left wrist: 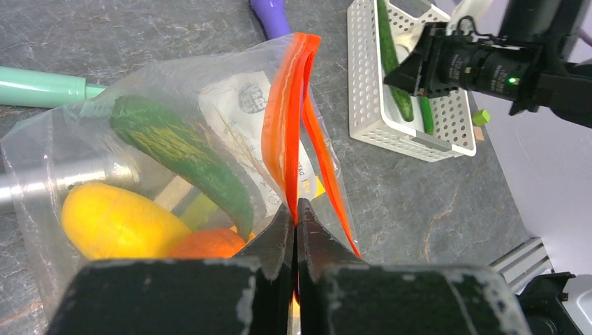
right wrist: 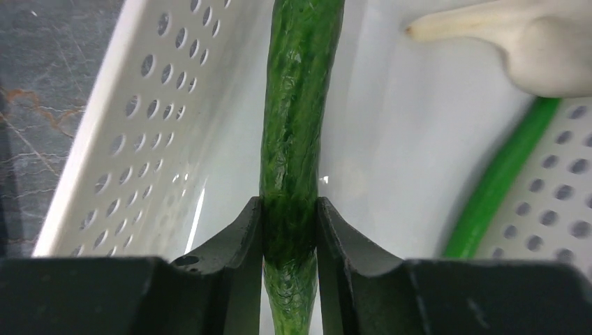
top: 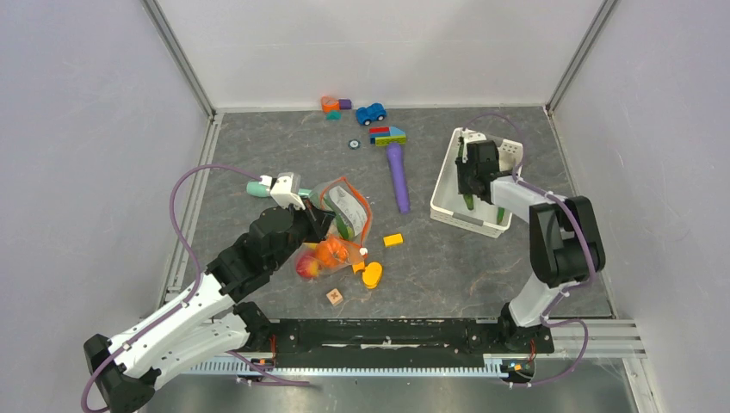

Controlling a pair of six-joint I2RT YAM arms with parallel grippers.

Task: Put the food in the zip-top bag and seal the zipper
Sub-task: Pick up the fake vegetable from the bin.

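Holding the mouth of the zip-top bag (left wrist: 139, 80), the left gripper (left wrist: 297, 209) has its fingers pressed together on the near end of the orange-red zipper (left wrist: 286, 118). I cannot tell if it pinches one lip or both. Beyond the pinch the two lips part a little, so the mouth looks only narrowly open. Inside the bag lie a yellow squash (left wrist: 115, 223), an orange pumpkin (left wrist: 209, 244) and a dark green cucumber (left wrist: 181, 150). The bag rests on the table in front of the left arm.

Farther away, on the right side, the right gripper (right wrist: 290, 209) is clamped on a long cucumber (right wrist: 297, 105) that lies in the white basket (right wrist: 126, 139). The grip sits near the middle of the piece, not at one end. Beside it in the basket are a thin green bean (right wrist: 499, 178) and a white garlic-like piece (right wrist: 530, 49).

In my judgement the step in hand is to bring this cucumber to the bag. To do it well, the right arm should lift straight up until both ends are free of the basket wall, because the piece sticks out on both sides of the grip. Then it should come to the bag in line with the mouth and enter tip first. The left arm should raise its lip so that the opening becomes wider. The zipper is not yet sealed.

Behind all this, a purple tool (top: 398, 176) lies on the table, apart from the work.
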